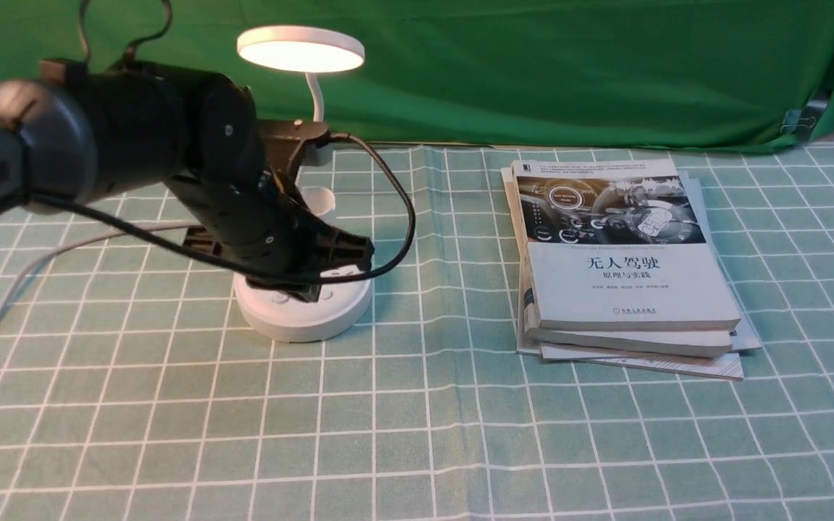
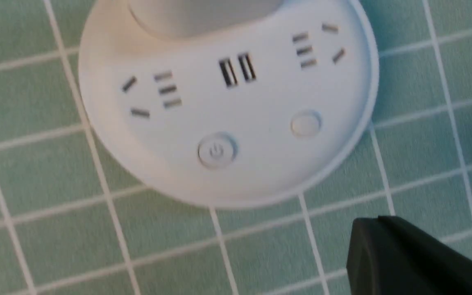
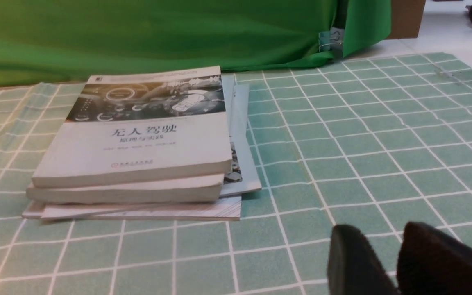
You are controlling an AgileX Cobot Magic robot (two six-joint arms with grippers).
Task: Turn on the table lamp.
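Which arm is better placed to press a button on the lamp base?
Left. The left gripper hovers over the base of the table lamp, near its power button; the right gripper sits by the stack of books, far from it.

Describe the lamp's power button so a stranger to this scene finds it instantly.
Left on the green checked tablecloth stands the lit table lamp. Its round base carries sockets and, nearer the robot, two buttons. The power button bears a ringed power symbol; the other button is plain.
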